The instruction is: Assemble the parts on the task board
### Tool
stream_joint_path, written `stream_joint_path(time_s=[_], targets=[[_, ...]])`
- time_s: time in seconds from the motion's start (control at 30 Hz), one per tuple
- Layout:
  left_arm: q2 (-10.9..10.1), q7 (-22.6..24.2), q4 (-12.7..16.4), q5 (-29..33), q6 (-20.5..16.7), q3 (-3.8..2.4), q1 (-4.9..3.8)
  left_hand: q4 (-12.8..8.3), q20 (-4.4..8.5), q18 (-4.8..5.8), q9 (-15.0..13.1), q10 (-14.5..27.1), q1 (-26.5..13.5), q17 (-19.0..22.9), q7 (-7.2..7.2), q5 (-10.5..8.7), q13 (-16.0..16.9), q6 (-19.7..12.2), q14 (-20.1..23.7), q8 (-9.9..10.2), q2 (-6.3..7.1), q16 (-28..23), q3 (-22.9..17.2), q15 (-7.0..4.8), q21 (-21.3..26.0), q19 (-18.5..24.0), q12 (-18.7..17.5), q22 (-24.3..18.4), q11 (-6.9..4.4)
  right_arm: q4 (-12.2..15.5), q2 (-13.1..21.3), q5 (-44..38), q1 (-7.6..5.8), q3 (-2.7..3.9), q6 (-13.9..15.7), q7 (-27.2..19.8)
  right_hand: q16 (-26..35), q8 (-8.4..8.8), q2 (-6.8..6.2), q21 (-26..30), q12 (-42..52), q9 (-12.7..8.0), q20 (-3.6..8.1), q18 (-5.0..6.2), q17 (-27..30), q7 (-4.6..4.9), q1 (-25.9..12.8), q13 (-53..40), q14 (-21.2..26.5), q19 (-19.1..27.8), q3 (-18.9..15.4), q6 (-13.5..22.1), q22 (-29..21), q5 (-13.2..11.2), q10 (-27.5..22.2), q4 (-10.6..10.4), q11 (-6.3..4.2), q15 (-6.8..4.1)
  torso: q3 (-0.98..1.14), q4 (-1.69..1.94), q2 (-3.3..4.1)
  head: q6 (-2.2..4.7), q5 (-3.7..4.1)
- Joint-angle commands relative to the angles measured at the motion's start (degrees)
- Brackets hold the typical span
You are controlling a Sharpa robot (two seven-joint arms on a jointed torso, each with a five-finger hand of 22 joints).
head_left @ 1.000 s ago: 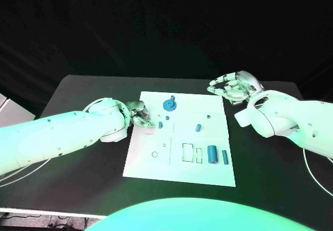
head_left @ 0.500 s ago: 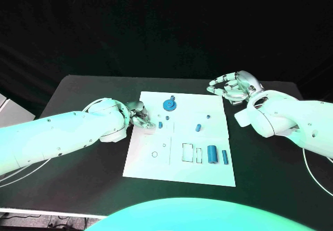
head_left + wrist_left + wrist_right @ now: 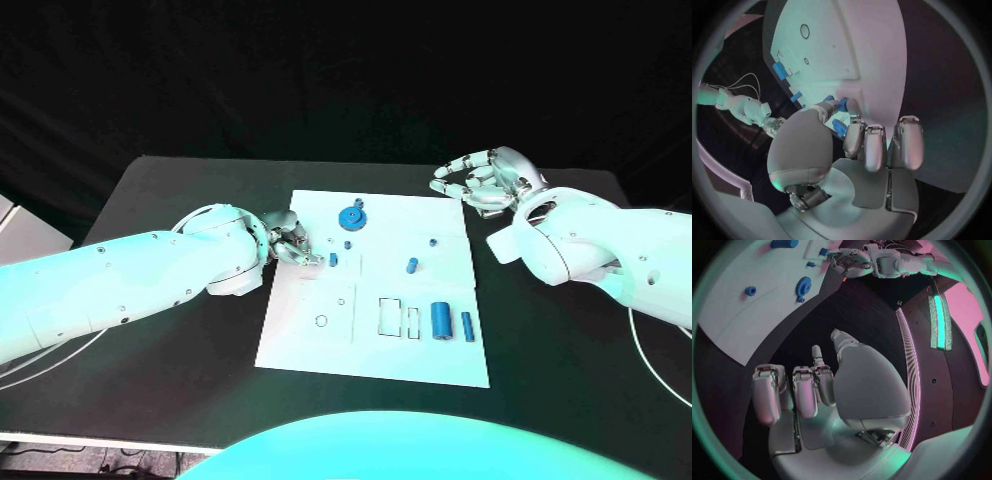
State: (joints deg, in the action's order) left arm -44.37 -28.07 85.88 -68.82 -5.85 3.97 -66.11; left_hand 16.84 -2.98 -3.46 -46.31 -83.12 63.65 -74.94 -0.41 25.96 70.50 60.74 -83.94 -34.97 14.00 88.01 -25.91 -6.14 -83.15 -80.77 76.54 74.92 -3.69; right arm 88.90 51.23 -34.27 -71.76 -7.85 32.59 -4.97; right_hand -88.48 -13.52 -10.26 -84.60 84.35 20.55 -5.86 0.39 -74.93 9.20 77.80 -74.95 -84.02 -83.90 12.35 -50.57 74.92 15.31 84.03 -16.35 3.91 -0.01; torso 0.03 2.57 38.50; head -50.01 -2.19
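The white task board (image 3: 378, 345) lies in the middle of the black table (image 3: 173, 190), and the left robot hand (image 3: 293, 243) sits right at the board's left edge, fingertips reaching in over the white surface. Just inboard of those fingertips stands a small blue peg (image 3: 333, 259), its long axis running roughly away from the robot along the board; from the left wrist view a blue piece (image 3: 842, 104) shows right at the thumb tip, touching or nearly so, though I cannot tell whether it is actually pinched or only being nudged. The right robot hand (image 3: 485, 182) hovers off the board's far right corner with fingers curled in and nothing in them, well apart from every part. So the left hand is by far the nearer one to that peg. The blue gear (image 3: 352, 216) and two blue cylinders (image 3: 441, 321) lie farther toward the right.
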Motion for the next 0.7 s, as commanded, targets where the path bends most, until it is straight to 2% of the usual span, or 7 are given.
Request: stream_joint_path(time_s=[0.03,0.27,0.43,0.7], targets=[[0.1,-0.1,0.0,0.7,0.1,-0.01,0.00,0.0,-0.06,0.44,0.1,0.0,-0.5,-9.8,0.21,0.21,-0.1,-0.1,-4.8,-0.2,-0.19,-0.3,0.4,-0.28,0.2,0.2,-0.4,4.9,-0.15,0.0,0.0,-0.5,0.03,0.01,-0.4,-0.7,0.2,-0.29,-0.04,0.2,-0.1,-0.1,-0.13,0.98,-11.2,-0.11,-0.7,-9.9,-5.0,-3.4,0.2,0.4,11.5,0.3,0.7,0.0,0.41,0.06,0.00,-0.01,0.02,0.01,0.03],[0.1,-0.1,0.0,0.9,0.0,-0.01,0.00,0.0,-0.04,0.44,0.3,0.0,-1.7,-9.9,0.28,0.19,0.0,-0.1,-4.8,-0.2,-0.46,-0.3,1.8,-0.23,0.2,0.2,-0.4,4.9,-0.10,0.0,-0.1,-0.5,0.05,0.01,-0.4,-0.7,0.2,-0.29,-0.03,0.2,-0.2,-0.1,-0.13,1.00,-11.2,-0.10,-0.9,-9.8,-5.0,-3.4,0.2,0.5,11.5,0.3,0.6,-0.1,0.42,0.07,0.02,-0.01,0.00,0.01,0.04],[0.1,-0.1,-0.1,1.3,-0.1,-0.02,0.00,0.0,-0.01,0.46,0.6,0.0,-3.8,-9.9,0.32,0.20,0.1,0.0,-4.8,-0.3,-1.18,-0.3,3.6,-0.19,0.2,0.2,-0.3,5.0,-0.06,0.0,-0.1,-0.5,0.06,0.01,-0.4,-0.6,0.2,-0.29,-0.03,0.2,-0.2,-0.1,-0.13,1.00,-11.2,-0.10,-0.9,-9.8,-5.0,-3.4,0.2,0.5,11.5,0.3,0.6,-0.1,0.42,0.07,0.01,-0.01,0.01,0.01,0.03],[0.1,-0.3,-0.2,1.5,-0.5,-0.08,0.00,0.1,0.01,0.45,0.7,0.0,-4.9,-9.9,0.33,0.18,0.2,0.0,-4.8,-0.4,-1.75,-0.3,4.4,-0.19,0.2,0.2,-0.3,5.0,-0.04,0.0,-0.1,-0.5,0.08,0.01,-0.4,-0.6,0.2,-0.29,-0.03,0.2,-0.2,-0.1,-0.13,1.00,-11.2,-0.10,-0.9,-9.8,-5.0,-3.4,0.2,0.5,11.5,0.3,0.6,-0.1,0.42,0.07,0.01,-0.01,0.03,0.01,0.08]])
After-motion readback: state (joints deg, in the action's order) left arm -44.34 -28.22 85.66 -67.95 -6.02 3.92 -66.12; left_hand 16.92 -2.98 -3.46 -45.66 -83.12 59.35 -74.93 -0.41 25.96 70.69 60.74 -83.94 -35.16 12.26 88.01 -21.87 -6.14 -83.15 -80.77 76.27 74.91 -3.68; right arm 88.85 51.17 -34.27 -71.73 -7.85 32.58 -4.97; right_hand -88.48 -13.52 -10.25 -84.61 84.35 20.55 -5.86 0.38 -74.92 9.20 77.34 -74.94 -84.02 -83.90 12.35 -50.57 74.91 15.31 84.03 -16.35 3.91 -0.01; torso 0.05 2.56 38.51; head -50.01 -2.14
